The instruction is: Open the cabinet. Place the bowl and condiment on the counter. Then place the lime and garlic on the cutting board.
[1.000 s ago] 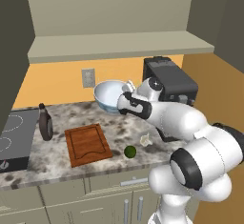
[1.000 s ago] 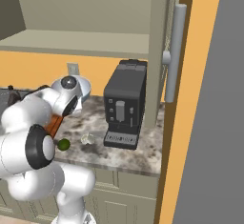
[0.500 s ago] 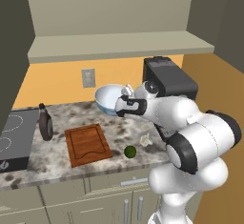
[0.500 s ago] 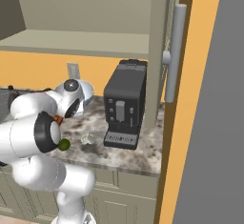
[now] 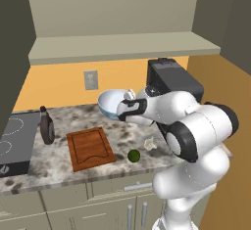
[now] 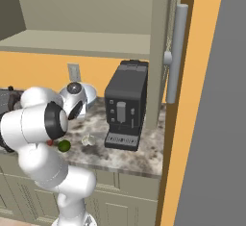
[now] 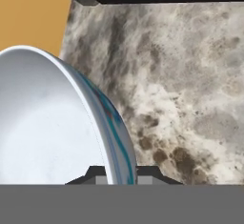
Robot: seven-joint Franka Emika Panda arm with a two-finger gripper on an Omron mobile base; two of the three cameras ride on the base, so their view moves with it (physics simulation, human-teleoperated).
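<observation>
i have the gripper (image 5: 122, 109) clamped on the rim of the bowl (image 5: 111, 103), held tilted above the counter (image 5: 59, 163) near the back wall. from the cutting board (image 5: 89, 148), the lime (image 5: 133, 155) lies at 4 o'clock, the garlic (image 5: 150, 144) at 3, the condiment (image 5: 47, 126) at 10.

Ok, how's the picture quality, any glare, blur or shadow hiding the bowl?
Left base view: even flat lighting, no glare, bowl sharp in the gripper. Right base view: bowl mostly behind the arm. Hand view: bowl rim crisp, counter texture slightly soft.
</observation>
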